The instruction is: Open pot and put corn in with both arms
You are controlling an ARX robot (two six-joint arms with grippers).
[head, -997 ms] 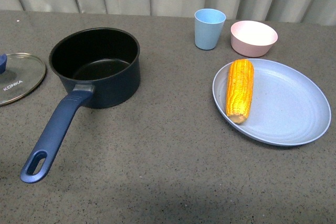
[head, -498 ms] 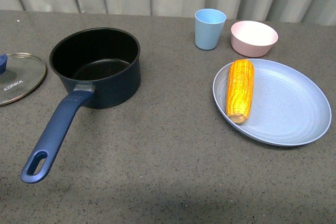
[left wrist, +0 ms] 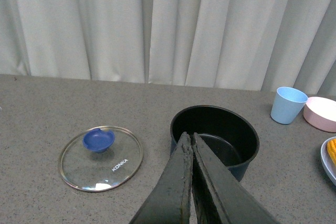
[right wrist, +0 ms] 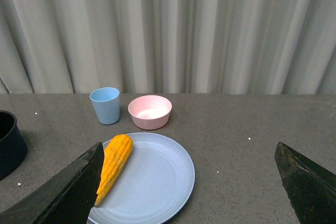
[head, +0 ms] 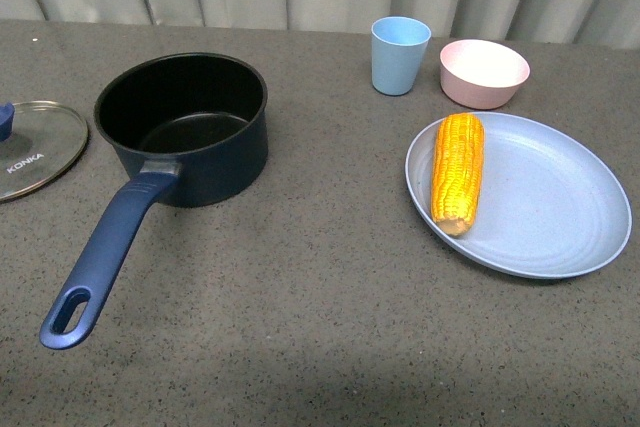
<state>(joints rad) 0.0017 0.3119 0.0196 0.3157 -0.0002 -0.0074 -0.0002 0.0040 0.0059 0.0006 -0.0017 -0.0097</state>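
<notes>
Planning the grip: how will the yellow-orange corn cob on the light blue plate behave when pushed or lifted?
The yellow-orange corn cob, being round, would probably roll on the smooth light blue plate if pushed sideways. It looks stiff, unlikely to bend. Bumpy kernel rows should limit slipping.

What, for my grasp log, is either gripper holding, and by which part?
Nothing: the left gripper is shut empty, the right gripper open; the corn lies on the plate.
</notes>
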